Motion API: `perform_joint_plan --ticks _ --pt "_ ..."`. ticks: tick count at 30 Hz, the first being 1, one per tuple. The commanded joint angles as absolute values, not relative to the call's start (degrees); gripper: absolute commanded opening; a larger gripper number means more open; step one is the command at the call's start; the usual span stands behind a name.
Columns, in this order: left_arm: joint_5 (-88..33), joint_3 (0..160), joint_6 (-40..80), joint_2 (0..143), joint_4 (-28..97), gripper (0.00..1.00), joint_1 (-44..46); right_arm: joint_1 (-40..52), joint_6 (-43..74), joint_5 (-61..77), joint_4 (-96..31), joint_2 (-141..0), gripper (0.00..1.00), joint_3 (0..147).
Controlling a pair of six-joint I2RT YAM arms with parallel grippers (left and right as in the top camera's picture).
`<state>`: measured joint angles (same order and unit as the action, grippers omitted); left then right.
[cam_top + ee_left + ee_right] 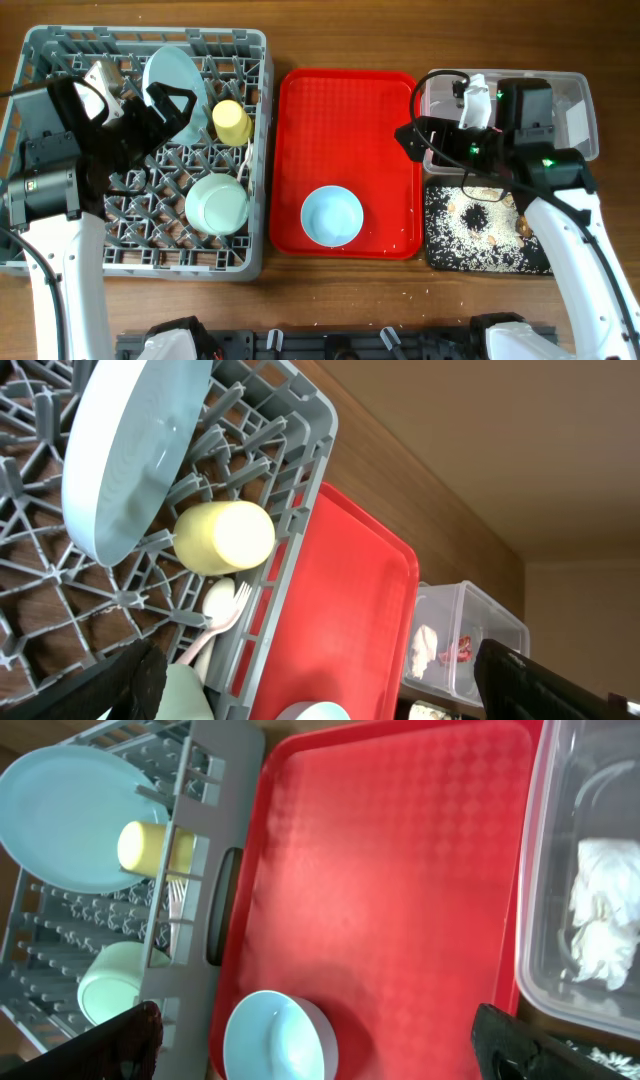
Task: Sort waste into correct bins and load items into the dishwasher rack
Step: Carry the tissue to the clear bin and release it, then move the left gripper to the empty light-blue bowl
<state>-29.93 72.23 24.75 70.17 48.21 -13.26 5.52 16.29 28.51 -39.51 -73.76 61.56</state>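
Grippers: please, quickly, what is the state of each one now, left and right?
Left gripper: open, holding nothing.
Right gripper: open, holding nothing.

Plate (172, 75), yellow cup (231, 122) and one bowl (216, 204) sit in the grey rack (230, 40); other bowl (332, 215) outside.

The light was bright and even, shadows were soft, and the red tray (400, 840) carried a weak sheen.
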Motion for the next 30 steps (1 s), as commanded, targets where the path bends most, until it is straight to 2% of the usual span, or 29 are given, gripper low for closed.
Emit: perform_joint_plan --ticks 1,25,26,27,28,30 --pt "-30.6 72.4 25.1 70.0 48.1 1.0 -13.5 5.7 18.7 29.6 -39.5 -76.5 1.0 62.1" --pt "-30.4 72.4 26.4 70.0 47.2 1.0 -13.5 5.7 18.6 29.6 -39.5 -78.4 1.0 62.1" --pt "-30.8 72.4 26.4 70.0 47.7 0.88 -13.4 5.7 18.6 29.6 -39.5 -78.4 1.0 62.1" --pt "-31.4 72.4 26.4 70.0 48.9 0.51 -13.2 5.7 18.6 29.6 -39.5 -78.4 1.0 62.1" --pt "-31.6 72.4 26.3 70.0 52.5 0.04 -12.0 5.7 18.7 29.6 -39.5 -78.5 1.0 62.1" --pt "-30.3 72.4 25.8 70.0 57.7 0.04 -9.0 5.7 18.6 29.6 -39.5 -78.5 1.0 62.1"
